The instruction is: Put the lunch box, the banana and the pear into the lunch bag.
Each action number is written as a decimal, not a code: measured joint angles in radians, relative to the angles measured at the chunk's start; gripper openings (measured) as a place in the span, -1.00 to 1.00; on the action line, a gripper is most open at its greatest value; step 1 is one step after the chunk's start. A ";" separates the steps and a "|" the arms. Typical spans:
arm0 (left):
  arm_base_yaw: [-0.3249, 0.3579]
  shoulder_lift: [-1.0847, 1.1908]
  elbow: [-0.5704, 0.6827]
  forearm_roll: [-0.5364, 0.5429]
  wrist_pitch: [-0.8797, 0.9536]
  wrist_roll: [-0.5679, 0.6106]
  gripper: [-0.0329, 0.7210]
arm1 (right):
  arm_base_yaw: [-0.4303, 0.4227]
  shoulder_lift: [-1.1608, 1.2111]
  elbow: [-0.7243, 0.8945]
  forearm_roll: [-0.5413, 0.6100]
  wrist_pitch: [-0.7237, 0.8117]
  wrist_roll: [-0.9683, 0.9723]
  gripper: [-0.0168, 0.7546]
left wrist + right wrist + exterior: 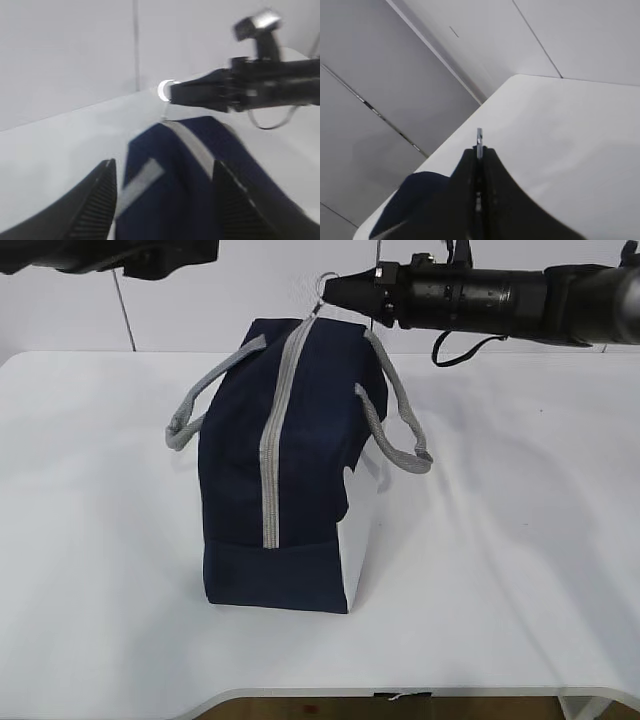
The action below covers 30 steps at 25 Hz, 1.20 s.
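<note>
The right gripper (335, 290) is clamped on the metal ring pull (327, 281) at the far end of the zipper (275, 430), so zipping appears finished. The left gripper (162, 192) hangs above the lunch bag (280, 470), its fingers (97, 200) apart, holding nothing. Next, the right one should let the pull go.

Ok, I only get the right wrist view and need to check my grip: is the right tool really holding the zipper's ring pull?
Observer: Yes, the right tool is pinched shut on the ring pull at the lunch bag's far end.
Operator: And the zipper?
Observer: The grey zipper strip looks closed along the whole top.
Operator: Where's the left tool?
Observer: The left tool hangs open over the bag, gripping nothing.
</note>
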 joint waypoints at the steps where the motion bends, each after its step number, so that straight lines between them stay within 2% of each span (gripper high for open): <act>1: 0.017 0.015 -0.008 -0.008 -0.007 0.000 0.28 | 0.000 0.000 -0.012 0.000 0.014 0.000 -0.94; 5: 0.054 0.100 -0.050 -0.052 -0.021 0.000 0.28 | 0.000 0.002 -0.057 -0.014 0.040 0.005 -0.94; 21: 0.054 0.419 -0.322 -0.154 0.058 0.000 0.14 | 0.000 0.002 -0.081 -0.105 0.019 0.028 -0.94; 30: 0.087 0.478 -0.353 -0.207 0.063 0.000 0.13 | 0.000 0.002 -0.081 -0.109 0.019 0.030 -0.94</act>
